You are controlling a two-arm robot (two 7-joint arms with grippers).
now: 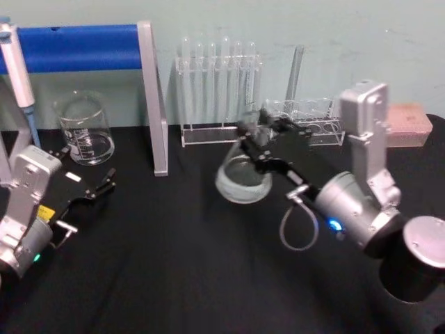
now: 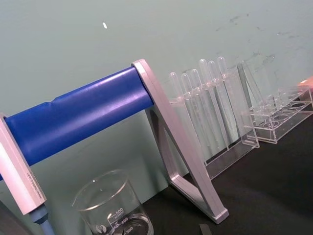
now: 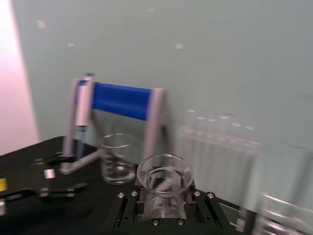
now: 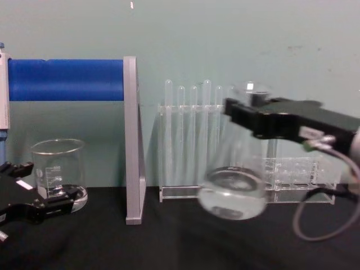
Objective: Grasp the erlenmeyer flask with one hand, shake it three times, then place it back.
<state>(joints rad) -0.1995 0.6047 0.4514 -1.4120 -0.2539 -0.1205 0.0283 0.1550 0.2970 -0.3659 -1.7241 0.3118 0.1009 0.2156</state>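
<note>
The erlenmeyer flask (image 1: 242, 179) is clear glass and hangs tilted above the black table, in front of the test tube rack. My right gripper (image 1: 259, 141), the hand, is shut on its neck and reaches in from the right. From the chest view the flask (image 4: 233, 192) is off the table and blurred, its neck held in the right gripper (image 4: 254, 114). The right wrist view looks down onto the flask's flared rim (image 3: 165, 175) between the black fingers (image 3: 128, 209). My left gripper (image 1: 99, 186) rests open and low at the left near the beaker, and also appears in the chest view (image 4: 49, 206).
A glass beaker (image 1: 85, 130) stands at the back left under a stand with a blue bar (image 1: 76, 47) and grey legs (image 1: 154, 104). Behind the flask are a test tube rack (image 1: 219, 90) and a lower clear rack (image 1: 309, 124). A pink box (image 1: 407, 125) sits at the back right.
</note>
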